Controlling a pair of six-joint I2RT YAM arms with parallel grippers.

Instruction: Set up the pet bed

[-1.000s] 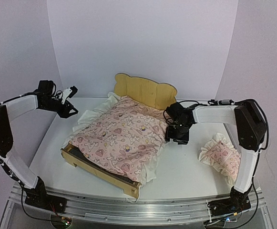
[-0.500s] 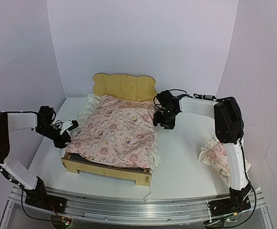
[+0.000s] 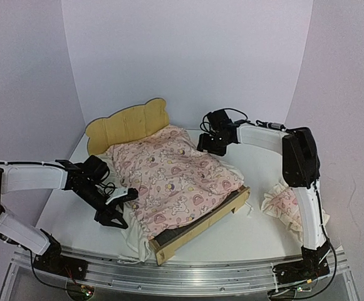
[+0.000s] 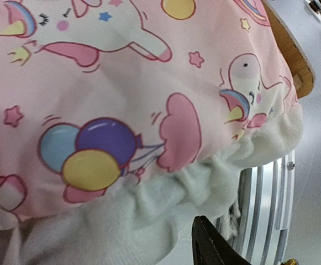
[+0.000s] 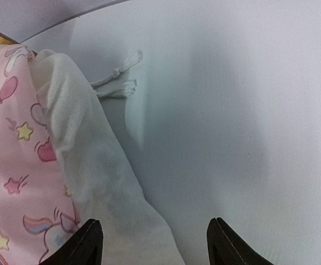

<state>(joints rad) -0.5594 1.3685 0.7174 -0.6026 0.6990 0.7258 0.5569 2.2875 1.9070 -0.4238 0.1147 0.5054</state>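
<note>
On the bench (image 3: 263, 235) the pet bed (image 3: 126, 125) lies slantwise under a pink quilt (image 3: 175, 175), its long axis running from far left headboard to near right foot. The left gripper (image 3: 118, 209), jaws parted and empty, sits at its near-left long side. The right gripper (image 3: 210, 145), released wide, is just beside the far-right side.

Pet bed (image 3: 126, 123) of pale honey wood, dark grey base; quilt (image 3: 169, 175) pink, printed with unicorns, hearts, stars and blue, purple and yellow balloons, white edging; pillow (image 3: 283, 204) pink-printed, cream ruffle; bench (image 3: 257, 226) plain white
</note>
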